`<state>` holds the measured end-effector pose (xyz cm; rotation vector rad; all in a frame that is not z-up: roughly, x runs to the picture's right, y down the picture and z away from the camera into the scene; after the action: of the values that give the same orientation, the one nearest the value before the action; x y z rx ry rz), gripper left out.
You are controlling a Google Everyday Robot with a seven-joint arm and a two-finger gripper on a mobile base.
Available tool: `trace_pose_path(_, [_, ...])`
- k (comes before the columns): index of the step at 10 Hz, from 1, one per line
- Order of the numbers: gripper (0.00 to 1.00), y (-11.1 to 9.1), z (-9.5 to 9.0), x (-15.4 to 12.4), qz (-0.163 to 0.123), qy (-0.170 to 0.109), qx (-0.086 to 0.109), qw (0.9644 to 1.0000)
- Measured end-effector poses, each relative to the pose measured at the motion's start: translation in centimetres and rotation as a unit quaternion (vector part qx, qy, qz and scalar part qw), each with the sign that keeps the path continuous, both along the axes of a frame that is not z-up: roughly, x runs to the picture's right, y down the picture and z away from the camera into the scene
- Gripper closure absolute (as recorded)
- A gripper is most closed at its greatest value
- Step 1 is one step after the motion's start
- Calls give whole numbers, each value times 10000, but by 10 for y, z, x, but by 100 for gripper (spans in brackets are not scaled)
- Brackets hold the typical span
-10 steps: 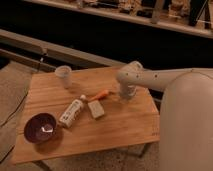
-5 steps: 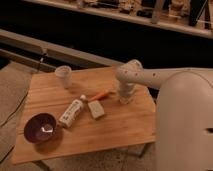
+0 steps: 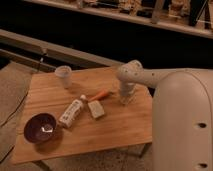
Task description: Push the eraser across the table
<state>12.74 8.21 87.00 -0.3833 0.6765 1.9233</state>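
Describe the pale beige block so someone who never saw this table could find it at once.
On the light wooden table, look left of where the arm's pincer points down at the top. The beige block lies flat between the white bottle and the pincer, just below the orange stick. It is the only pale, squarish slab; the bottle is longer, the stick thin.

The scene is lit dimly and warmly, so that the desk (image 3: 115,132) is given an orange-brown cast while the background behind it is left almost black. Short, soft shadows are thrown beneath the purple bowl (image 3: 41,127) and under the hand (image 3: 126,98), which is held above the desk just beside the orange stick (image 3: 101,94). Everything is rendered slightly blurred, and the pale robot body (image 3: 182,120) is shown brightest, without hard glare.
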Motion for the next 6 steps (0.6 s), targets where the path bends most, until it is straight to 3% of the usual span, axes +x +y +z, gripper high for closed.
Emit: trace_pose_path(6, [100, -37, 9, 6, -396, 86, 4, 9992])
